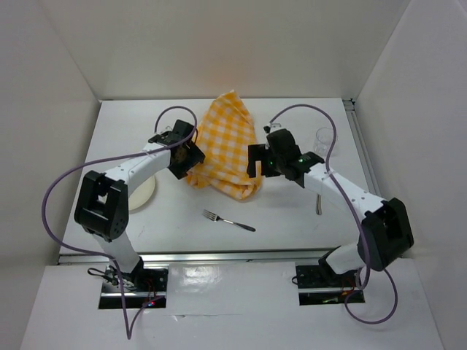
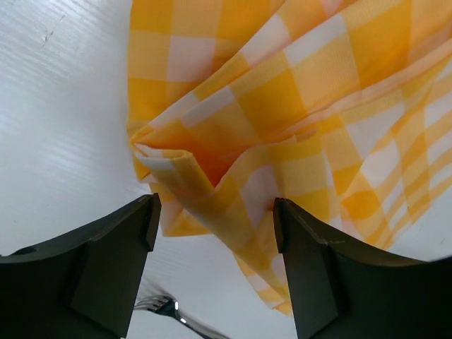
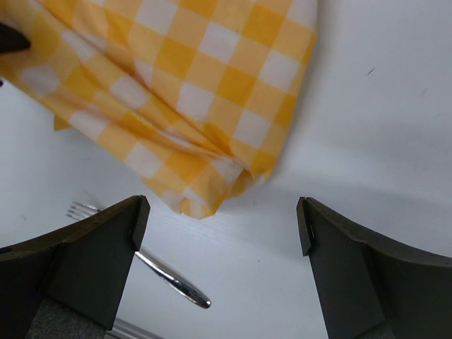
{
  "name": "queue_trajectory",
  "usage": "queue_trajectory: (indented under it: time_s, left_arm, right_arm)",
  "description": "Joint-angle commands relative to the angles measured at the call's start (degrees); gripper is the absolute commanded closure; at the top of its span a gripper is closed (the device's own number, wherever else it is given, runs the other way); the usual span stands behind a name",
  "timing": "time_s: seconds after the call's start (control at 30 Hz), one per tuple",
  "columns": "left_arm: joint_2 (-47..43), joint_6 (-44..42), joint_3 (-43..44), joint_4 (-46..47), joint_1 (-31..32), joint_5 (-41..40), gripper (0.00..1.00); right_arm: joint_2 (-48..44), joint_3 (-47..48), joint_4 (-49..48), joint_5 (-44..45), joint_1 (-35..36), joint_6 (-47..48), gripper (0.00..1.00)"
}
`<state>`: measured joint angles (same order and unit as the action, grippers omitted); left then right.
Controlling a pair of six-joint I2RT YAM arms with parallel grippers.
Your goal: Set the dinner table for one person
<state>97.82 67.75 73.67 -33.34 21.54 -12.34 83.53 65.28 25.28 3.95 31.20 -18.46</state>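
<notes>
The dinner table (image 1: 292, 226) is a large white surface. A crumpled yellow-and-white checked cloth (image 1: 226, 142) lies at its middle. My left gripper (image 1: 188, 157) is open and empty at the cloth's left lower edge; in the left wrist view (image 2: 215, 212) a folded corner of the cloth (image 2: 282, 106) lies just beyond the fingertips. My right gripper (image 1: 255, 162) is open and empty at the cloth's right lower edge; in the right wrist view (image 3: 222, 215) the cloth (image 3: 176, 99) lies beyond the jaws. A silver fork (image 1: 228, 220) lies in front of the cloth.
A white plate (image 1: 143, 194) sits at the left, partly under my left arm. A clear glass (image 1: 325, 138) stands at the right. A knife (image 1: 318, 205) shows partly under my right arm. The fork also shows in the left wrist view (image 2: 166, 307) and the right wrist view (image 3: 173, 282).
</notes>
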Motion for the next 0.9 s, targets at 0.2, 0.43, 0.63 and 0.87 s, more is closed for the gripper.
queue_trajectory:
  time_s: [0.2,0.43,0.63,0.87]
  left_arm:
    - [0.71,-4.01,6.21,3.02,0.78,-3.39,0.91]
    - [-0.87,-8.94,12.54,1.97,0.78,-2.87,1.00]
    - [-1.93,-10.35,16.41,1.26,0.78,-0.76,1.00]
    - [-2.46,-11.50,20.37,0.21,0.78,-0.14,1.00]
  right_arm:
    - [-13.57,-25.62,-22.97,-5.89,0.44,-17.11,0.01]
    - [-7.77,-32.13,-35.54,-8.07,3.94,-23.72,0.01]
    - [-2.24,-33.46,-43.29,-0.96,6.06,-33.47,0.01]
    - [8.84,-27.49,-47.50,2.47,8.61,-40.08,0.17]
